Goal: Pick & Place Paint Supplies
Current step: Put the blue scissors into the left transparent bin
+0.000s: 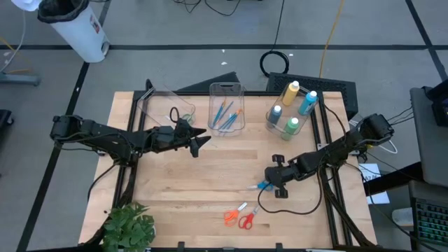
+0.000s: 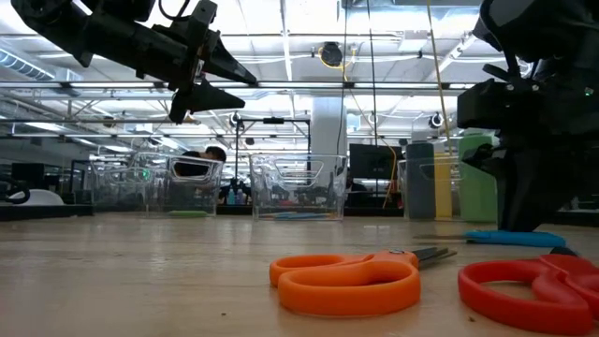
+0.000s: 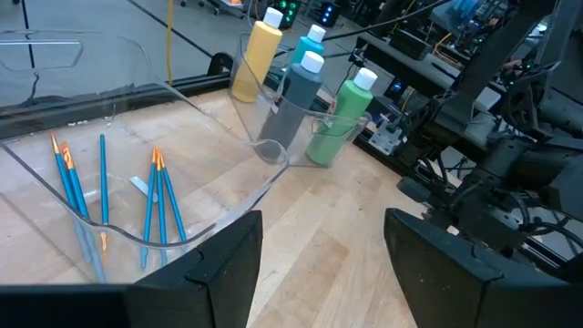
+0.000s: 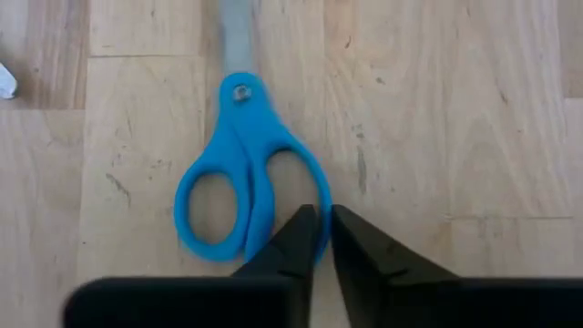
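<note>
Two grippers are yours: the right gripper (image 4: 319, 228) sits low over the blue scissors (image 4: 248, 178) lying flat on the table (image 1: 182, 189), fingertips nearly closed on one handle loop. The left gripper (image 1: 199, 140) hovers spread open, empty, beside the brush bin (image 1: 227, 89).

Two black jointed arms (cables trailing), each pincer (image 4: 323, 239) with tapered matte fingers.

blue scissors (image 4: 248, 187) flat mid-table | orange scissors (image 1: 232, 215), red scissors (image 1: 246, 221) near front edge
</note>
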You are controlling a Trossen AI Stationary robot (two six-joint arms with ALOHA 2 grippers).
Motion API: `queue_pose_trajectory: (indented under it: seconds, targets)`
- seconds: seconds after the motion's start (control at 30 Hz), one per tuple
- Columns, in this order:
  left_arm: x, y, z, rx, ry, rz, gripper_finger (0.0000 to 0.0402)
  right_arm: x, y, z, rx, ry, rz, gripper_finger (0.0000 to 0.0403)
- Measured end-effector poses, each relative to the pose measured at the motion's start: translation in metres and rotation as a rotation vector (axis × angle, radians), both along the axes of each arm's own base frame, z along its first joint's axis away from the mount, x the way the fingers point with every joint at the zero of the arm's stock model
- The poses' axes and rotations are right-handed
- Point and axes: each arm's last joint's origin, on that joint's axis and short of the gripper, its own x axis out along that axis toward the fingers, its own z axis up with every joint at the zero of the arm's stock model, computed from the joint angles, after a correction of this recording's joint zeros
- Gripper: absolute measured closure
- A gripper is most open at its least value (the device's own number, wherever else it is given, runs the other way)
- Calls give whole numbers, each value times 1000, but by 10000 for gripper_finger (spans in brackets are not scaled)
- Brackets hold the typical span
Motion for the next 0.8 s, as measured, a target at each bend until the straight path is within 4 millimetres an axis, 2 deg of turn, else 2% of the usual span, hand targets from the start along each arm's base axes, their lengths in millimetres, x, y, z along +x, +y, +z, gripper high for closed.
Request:
queue_pose_trajectory:
  seconds: [0.07,0.33,0.53,0.8]
  targets:
    - [0,0,0,0,0,0,163,0,0,0,-8,-1,13,395]
    - [0,0,-1,0,6,0,163,6,2,9,13,-115,44,399]
    - [0,0,-1,0,5,1,163,5,-3,41,-62,-312,46,401]
    - [0,0,0,3,6,3,163,11,-14,90,-70,-679,70,402]
